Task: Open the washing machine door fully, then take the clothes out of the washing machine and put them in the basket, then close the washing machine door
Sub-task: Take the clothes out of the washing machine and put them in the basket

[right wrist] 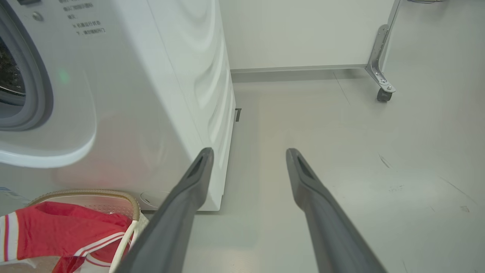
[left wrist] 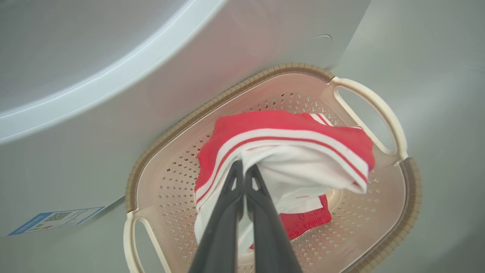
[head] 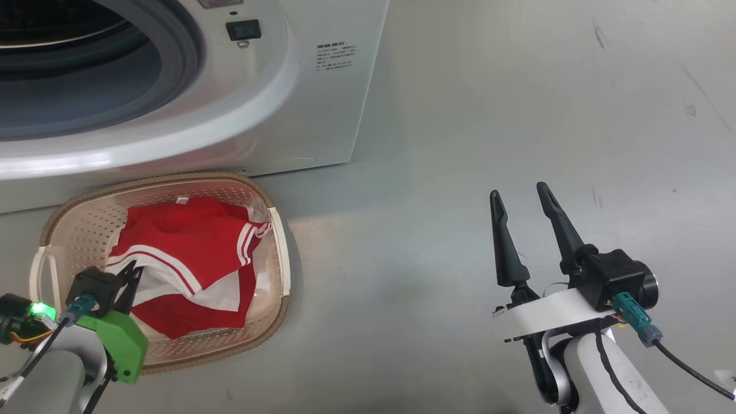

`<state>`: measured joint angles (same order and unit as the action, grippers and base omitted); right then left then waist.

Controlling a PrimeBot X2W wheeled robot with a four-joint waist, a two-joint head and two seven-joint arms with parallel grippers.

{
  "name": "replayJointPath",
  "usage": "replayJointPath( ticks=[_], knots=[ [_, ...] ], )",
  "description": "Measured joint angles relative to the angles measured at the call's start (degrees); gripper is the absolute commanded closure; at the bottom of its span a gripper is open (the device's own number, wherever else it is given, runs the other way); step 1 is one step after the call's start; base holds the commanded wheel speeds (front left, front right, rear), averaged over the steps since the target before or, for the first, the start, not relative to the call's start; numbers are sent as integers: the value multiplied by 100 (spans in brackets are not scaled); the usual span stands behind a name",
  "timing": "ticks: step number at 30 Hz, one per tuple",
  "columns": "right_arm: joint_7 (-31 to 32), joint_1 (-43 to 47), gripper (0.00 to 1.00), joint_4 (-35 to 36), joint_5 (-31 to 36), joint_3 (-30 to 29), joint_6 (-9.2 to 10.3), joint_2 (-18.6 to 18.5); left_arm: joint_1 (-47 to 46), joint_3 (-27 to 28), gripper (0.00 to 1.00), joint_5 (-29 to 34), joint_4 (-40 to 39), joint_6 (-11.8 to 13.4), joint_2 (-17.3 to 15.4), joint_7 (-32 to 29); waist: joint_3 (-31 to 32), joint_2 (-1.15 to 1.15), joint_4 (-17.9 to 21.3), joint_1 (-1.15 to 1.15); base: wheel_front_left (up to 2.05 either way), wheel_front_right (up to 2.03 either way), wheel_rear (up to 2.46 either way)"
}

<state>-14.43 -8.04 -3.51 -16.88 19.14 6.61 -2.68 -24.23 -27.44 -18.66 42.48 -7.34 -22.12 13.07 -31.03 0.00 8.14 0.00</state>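
From the head view, the washing machine (head: pixel 322 103) is standing with its drum mouth (head: pixel 86 63) uncovered, so I am judging the door to be swung open already. The red and white clothes (head: pixel 190 253) are lying in the basket (head: pixel 190 175), which is sitting on the floor (head: pixel 448 172) just in front of the machine. The left gripper (head: pixel 133 273) is reaching into the basket at its near side, while the right gripper (head: pixel 517 191) is hanging well apart over bare floor, its fingers spread and holding nothing. Through the left wrist view, the left gripper's fingers are pressing together on a white fold of the clothes, pinching it above the basket's bottom, so the letting go is yet to come. Through the right wrist view, the open fingers are pointing past the machine's corner toward a pale wall (right wrist: pixel 303 30) and a metal leg on a caster (right wrist: pixel 382 89). I am guessing the unloading is nearly done. Whether more is waiting in the dark drum I cannot tell, and the door is waiting to be shut. The floor is looking smooth, grey and lightly scuffed.
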Motion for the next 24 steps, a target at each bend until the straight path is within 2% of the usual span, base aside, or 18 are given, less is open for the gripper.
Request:
replayJointPath(
  ticks=[24],
  knots=[
    [-1,-90,0,178,257,-45,19,0,-648,-399,100,-135,1391,-1,104,-165,-605,0,-97,0,0,0,0]
  ],
)
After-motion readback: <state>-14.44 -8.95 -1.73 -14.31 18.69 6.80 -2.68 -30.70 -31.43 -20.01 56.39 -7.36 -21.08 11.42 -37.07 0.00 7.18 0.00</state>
